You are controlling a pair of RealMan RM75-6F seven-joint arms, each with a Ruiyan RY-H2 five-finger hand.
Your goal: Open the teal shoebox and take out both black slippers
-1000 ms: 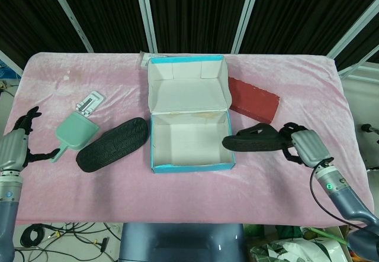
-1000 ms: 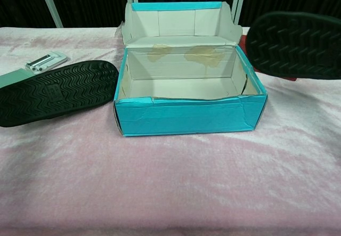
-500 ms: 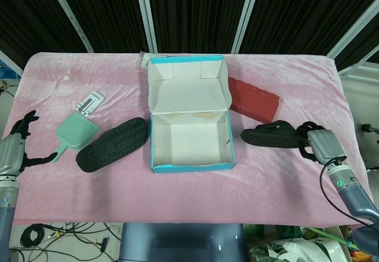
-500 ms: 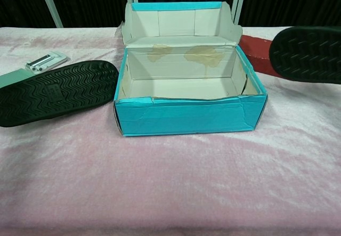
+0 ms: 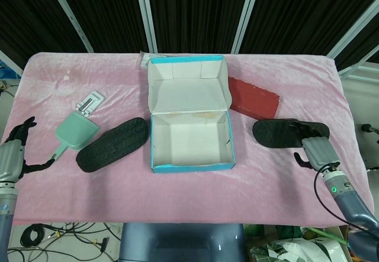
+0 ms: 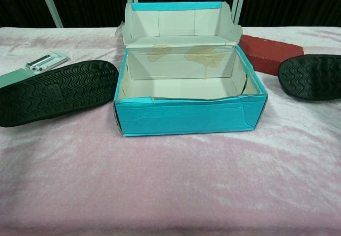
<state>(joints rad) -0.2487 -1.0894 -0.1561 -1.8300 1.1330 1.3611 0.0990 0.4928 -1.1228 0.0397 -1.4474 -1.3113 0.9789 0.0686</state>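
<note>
While the teal shoebox sits open at frame centre, lid back and interior bare, 2 black slippers lie sole-up on either side: the left slipper just beside the box, the right slipper at centre right, nearer the table edge. The right hand is open over the right slipper's end; its fingers do not clamp it. The left hand, fingers apart, hovers at the far left edge. A pink cloth covers the table; black curtains hang behind.
</note>
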